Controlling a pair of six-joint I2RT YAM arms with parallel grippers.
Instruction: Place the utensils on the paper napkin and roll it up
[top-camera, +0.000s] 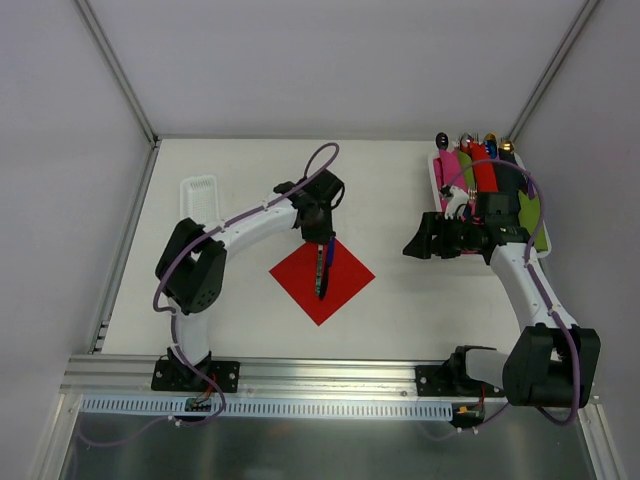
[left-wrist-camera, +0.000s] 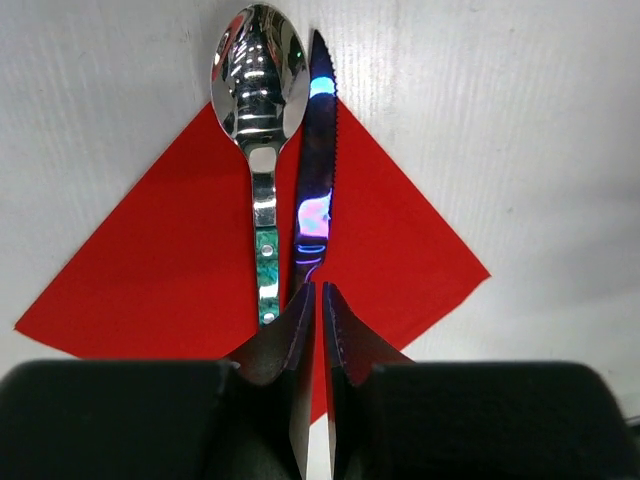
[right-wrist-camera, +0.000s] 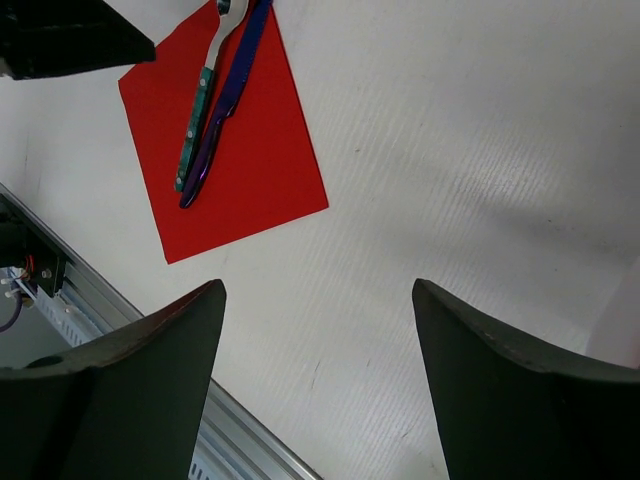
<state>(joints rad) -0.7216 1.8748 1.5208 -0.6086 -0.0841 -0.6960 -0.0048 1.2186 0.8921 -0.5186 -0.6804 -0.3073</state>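
From above, we see the red napkin flat on the counter, with the utensils lying on it.

On the left wrist, the spoon and knife lie side by side. The left pincer is nearly closed and looks empty.

On the right wrist, the right pincer gapes wide and holds nothing.

We judge that only the rolling remains.

Right end effector spread wide

The left claw is tapering to thin dark blades; the right claw is ending in broad dark wedges. Behind each, white shells are covering the left arm and right arm, black housings are bulging at the joints, and a purple cable is trailing back.
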